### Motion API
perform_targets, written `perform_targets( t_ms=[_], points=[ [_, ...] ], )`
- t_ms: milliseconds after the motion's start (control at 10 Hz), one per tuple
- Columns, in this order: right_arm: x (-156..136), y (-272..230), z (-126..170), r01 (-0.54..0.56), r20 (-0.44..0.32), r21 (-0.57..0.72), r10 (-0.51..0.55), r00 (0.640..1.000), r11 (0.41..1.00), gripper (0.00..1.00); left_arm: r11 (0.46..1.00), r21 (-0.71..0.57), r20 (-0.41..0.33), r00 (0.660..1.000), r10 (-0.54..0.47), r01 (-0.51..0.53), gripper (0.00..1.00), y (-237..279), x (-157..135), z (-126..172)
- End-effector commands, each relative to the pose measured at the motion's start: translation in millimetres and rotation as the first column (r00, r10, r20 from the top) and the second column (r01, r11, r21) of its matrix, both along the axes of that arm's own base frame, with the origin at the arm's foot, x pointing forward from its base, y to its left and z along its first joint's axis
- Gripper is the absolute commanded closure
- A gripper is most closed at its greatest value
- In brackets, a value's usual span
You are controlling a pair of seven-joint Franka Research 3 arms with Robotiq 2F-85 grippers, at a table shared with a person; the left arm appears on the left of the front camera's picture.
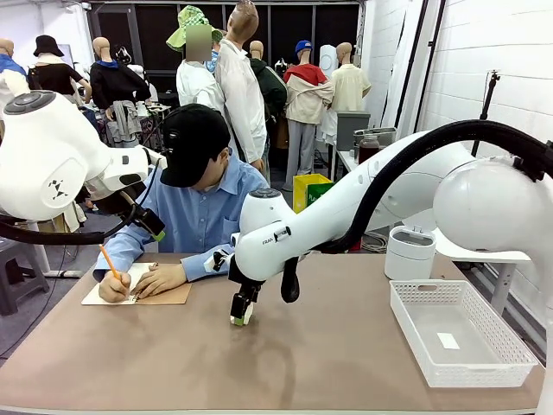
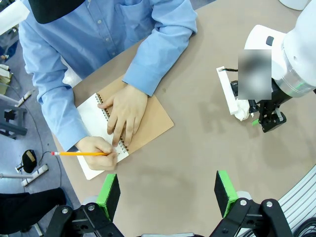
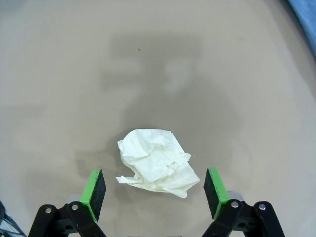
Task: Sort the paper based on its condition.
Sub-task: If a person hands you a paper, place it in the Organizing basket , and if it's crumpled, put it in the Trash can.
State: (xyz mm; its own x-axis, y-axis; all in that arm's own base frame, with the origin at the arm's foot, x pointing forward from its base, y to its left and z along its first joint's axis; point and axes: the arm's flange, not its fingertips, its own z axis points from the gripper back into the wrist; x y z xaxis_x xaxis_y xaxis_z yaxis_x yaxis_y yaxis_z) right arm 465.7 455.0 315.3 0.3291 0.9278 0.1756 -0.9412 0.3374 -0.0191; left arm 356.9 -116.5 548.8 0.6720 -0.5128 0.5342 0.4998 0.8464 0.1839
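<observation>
Paper, crumpled into a white wad, lies on the tan worktop in R wrist view, btwn the green pads of the R claw. Jaws are spread wide, pads clear of the wad on both sides, nothing gripped.

L wrist view: L claw also open, pads wide apart over bare worktop, holding nothing. Beyond it a person in a blue shirt writes w/ an orange pencil in a spiral notebook w/ brown cover, at the worktop's far edge toward the left corner. The person's other hand lies flat on the page. The wad sits near mid-worktop, just beside the R claw's tips.

Front view: R arm reaches across to mid-worktop, R claw pointing down, close above the surface. White basket at the right edge, w/ a tiny white scrap inside. L arm is raised at left.
</observation>
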Motion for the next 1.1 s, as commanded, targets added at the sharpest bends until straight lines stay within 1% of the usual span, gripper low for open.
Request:
perform_targets(
  t_ms=[0,600,700,800,900,1000],
  points=[
    [5.9,9.0,-3.7,0.033,0.016,-0.04,-0.032,0.999,0.999,0.0,1.0,-0.004,0.0,1.0,0.0,0.0,0.0,0.6,0.1,0.3],
    [11.5,16.0,-10.4,0.03,0.007,-0.069,-0.03,1.0,0.997,0.0,1.0,-0.004,0.0,1.0,0.0,0.0,0.0,0.6,0.1,0.3],
    [11.9,16.3,-9.5,0.033,0.002,-0.07,-0.033,0.999,0.997,0.15,1.0,-0.004,0.0,1.0,0.0,0.0,0.0,0.6,0.1,0.3],
    [11.7,17.0,-9.9,0.031,0.003,-0.07,-0.031,1.0,0.997,0.28,1.0,-0.004,0.0,1.0,0.0,0.0,0.0,0.6,0.1,0.3],
    [12.1,17.6,-10.1,0.031,0.001,-0.075,-0.031,1.0,0.997,0.28,1.0,-0.004,0.0,1.0,0.0,0.0,0.0,0.6,0.1,0.3],
    [12.6,17.3,-10.0,0.034,-0.006,-0.072,-0.034,0.999,0.997,0.39,1.0,-0.004,0.0,1.0,0.0,0.0,0.0,0.6,0.1,0.3]
  ],
)
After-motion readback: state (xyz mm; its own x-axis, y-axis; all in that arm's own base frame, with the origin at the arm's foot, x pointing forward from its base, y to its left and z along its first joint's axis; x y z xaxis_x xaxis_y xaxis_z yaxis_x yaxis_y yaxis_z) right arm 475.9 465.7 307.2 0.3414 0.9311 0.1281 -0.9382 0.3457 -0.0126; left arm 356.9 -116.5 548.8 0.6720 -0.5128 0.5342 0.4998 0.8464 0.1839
